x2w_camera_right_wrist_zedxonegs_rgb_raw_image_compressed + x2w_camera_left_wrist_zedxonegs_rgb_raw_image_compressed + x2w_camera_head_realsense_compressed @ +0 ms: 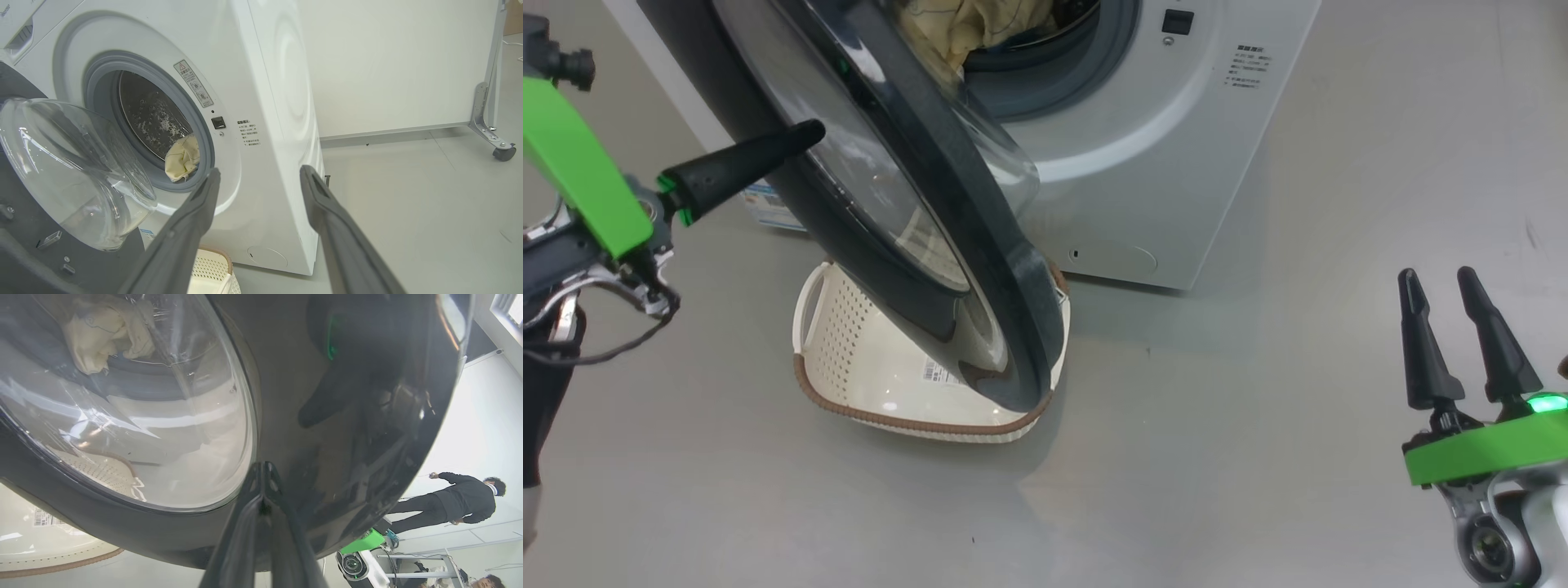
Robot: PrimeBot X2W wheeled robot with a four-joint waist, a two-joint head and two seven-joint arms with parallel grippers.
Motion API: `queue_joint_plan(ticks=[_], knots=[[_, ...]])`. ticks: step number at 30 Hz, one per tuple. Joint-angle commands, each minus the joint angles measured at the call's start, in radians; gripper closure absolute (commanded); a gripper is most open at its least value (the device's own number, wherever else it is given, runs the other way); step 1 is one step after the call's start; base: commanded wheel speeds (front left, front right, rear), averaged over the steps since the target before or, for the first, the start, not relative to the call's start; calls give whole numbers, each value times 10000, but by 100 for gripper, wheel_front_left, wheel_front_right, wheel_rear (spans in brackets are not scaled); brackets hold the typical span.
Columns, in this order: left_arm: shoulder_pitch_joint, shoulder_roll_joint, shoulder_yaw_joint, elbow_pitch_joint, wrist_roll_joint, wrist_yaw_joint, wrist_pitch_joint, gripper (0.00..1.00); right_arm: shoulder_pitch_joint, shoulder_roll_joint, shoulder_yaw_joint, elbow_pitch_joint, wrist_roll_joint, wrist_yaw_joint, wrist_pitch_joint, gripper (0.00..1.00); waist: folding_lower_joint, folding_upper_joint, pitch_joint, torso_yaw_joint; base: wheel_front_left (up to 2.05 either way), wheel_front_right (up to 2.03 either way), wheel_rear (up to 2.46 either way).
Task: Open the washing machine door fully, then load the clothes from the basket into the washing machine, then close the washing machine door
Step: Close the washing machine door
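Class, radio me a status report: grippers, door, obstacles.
Left gripper shut, tip against washing machine door. Right gripper open, held clear. Door half-open, clothes in drum. Basket below door edge.

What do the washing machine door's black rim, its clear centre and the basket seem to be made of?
Door rim: probably glossy black plastic; it reflects like a mirror.
Clear centre: glass or clear plastic, transparent with sharp highlights; I cannot tell which.
Basket: cream moulded plastic, glossy, with rows of small holes; its brown rim looks woven, perhaps imitation.
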Motion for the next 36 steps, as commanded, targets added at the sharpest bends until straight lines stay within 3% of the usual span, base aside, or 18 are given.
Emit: queue_joint_plan(ticks=[1, 17, 19, 20, 23, 25, 36], knots=[[-193, 578, 570, -297, -58, -40, -97, 100, -183, -170, 77, -294, -93, 102, -65, 0, 0, 0, -33, 46, 0, 0, 0], [2232, 541, 1166, -454, 17, -40, -1573, 100, 33, -224, 204, -197, -55, 102, -65, 0, 0, 0, -520, 102, 0, 0, 0], [2562, 507, 1208, -408, 111, -40, -1875, 89, 80, -238, 185, -191, -52, 102, -65, 0, 0, 0, -568, 93, 0, 0, 0], [2733, 495, 1214, -381, 152, -40, -2007, 78, 99, -243, 183, -188, -54, 102, -65, 0, 0, 0, -589, 84, 0, 0, 0], [3214, 415, 1267, -249, 231, -40, -2490, 40, 153, -271, 186, -170, -50, 102, -65, 0, 0, 0, -682, 58, 0, 0, 0], [3481, 390, 1290, -169, 348, -40, -2862, 0, 182, -293, 181, -159, -44, 102, -65, 0, 0, 0, -733, 44, 0, 0, 0], [4536, 487, 708, -234, 1415, -40, -5623, 0, 324, -435, 109, -66, -14, 102, -65, 0, 0, 0, -887, -176, 0, 0, 0]])
